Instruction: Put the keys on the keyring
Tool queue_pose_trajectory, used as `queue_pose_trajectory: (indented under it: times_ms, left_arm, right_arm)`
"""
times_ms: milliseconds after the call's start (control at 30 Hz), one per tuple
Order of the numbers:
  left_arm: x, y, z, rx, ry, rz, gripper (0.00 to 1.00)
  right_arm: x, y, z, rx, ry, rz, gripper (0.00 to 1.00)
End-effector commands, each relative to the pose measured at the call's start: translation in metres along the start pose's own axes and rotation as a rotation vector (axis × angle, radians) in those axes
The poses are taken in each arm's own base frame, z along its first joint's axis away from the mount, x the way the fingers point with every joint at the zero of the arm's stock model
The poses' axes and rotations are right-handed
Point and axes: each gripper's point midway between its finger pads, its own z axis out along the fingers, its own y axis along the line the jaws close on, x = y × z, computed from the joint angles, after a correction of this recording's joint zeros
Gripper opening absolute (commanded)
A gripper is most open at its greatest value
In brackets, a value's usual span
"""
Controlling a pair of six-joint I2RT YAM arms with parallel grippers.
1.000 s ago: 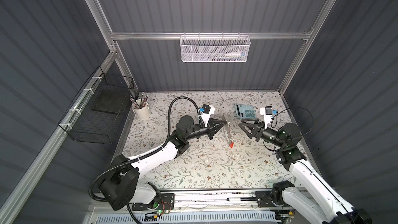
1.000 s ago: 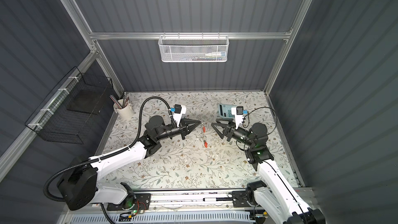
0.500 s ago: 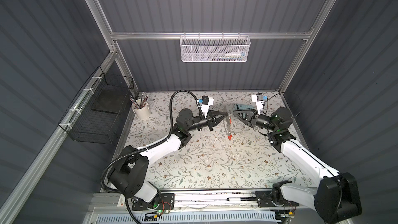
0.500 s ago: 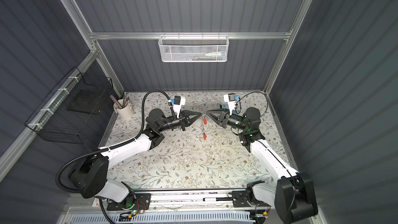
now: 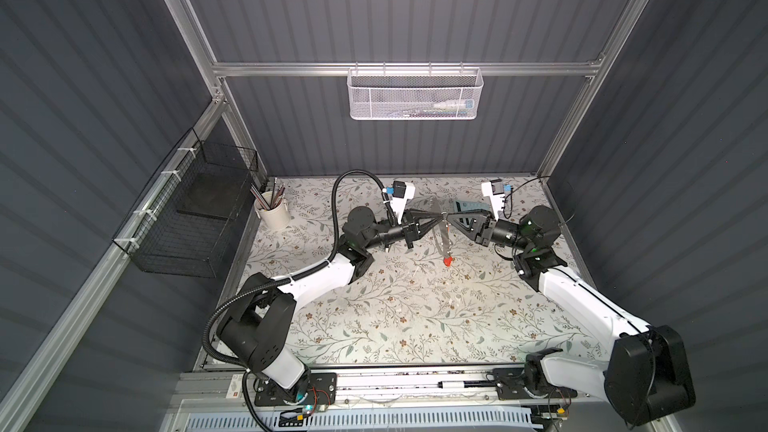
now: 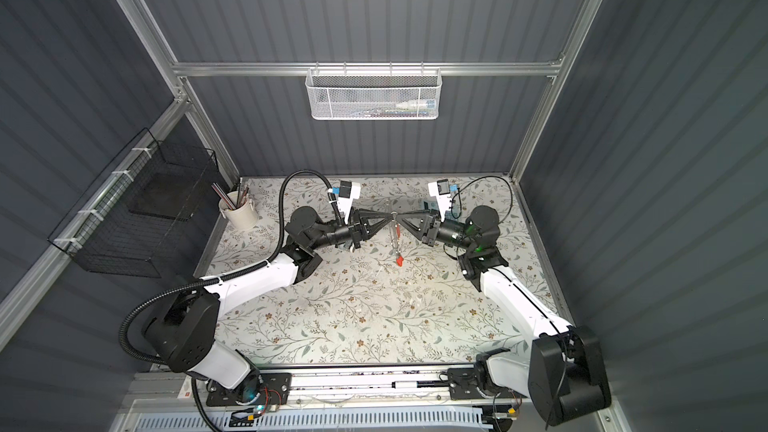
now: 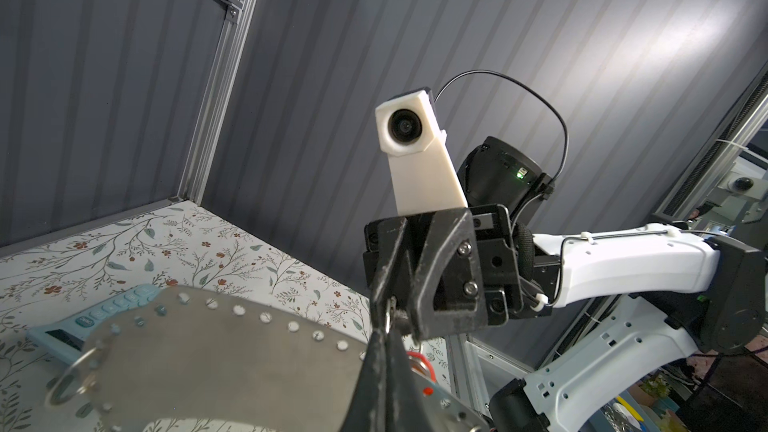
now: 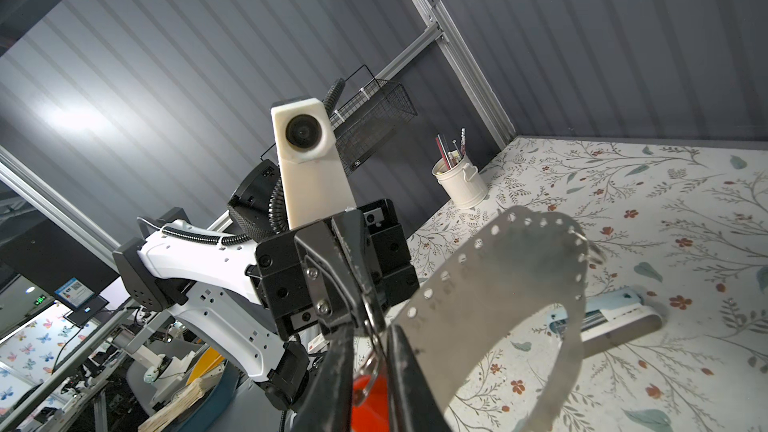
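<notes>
Closing in — right end effector (image 5: 451,215) now closes its jaws; left end effector (image 5: 441,215) clamps keyring (image 7: 216,351).

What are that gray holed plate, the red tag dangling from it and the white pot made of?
Keyring plate: thin metal, dull brushed sheen. Red tag: probably plastic, uniform bright colour. White pot: perhaps painted metal, by its rolled rim and handle.

No legible text anywhere. Pale blue keyed device (image 7: 104,313) on the worktop: one key carries white lettering, too blurred to read. Blue sticker (image 8: 75,293) on a dark panel outside the cell has a QR-type code, its print too small. Green lit characters (image 8: 39,299) beside it are unreadable. The small white tag (image 8: 356,164) on the black wire basket (image 8: 374,118) is too small to read.
</notes>
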Motion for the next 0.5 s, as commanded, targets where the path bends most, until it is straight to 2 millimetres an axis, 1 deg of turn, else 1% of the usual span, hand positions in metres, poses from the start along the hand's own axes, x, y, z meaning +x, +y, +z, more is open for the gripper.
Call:
queue_pose_trajectory:
  times_ms: [0, 133, 267, 333, 400, 467]
  left_arm:
    - [-0.0214, -0.0106, 0.0027, 0.042, -0.049, 0.041, 0.0]
    - [-0.0202, -0.0107, 0.0031, 0.046, -0.044, 0.036, 0.0]
    - [-0.0188, -0.0098, 0.0031, 0.045, -0.041, 0.032, 0.0]
    - [-0.0186, -0.0085, 0.0031, 0.039, -0.041, 0.034, 0.0]
    - [-0.0166, -0.0062, 0.0033, 0.028, -0.033, 0.032, 0.0]
    - [-0.0145, -0.0045, 0.0041, 0.02, -0.018, 0.032, 0.0]
  right_arm:
    - [-0.0034, 0.0092, 0.0039, -0.032, 0.013, -0.033, 0.17]
    - [-0.0046, 0.01, 0.0044, -0.032, 0.011, -0.036, 0.15]
    - [-0.0021, 0.01, 0.0058, -0.036, 0.019, -0.032, 0.07]
    - [-0.0008, 0.0099, 0.0063, -0.036, 0.021, -0.029, 0.06]
    - [-0.0003, 0.0098, 0.0064, -0.035, 0.023, -0.028, 0.0]
    - [0.0009, 0.0092, 0.0064, -0.034, 0.027, -0.029, 0.0]
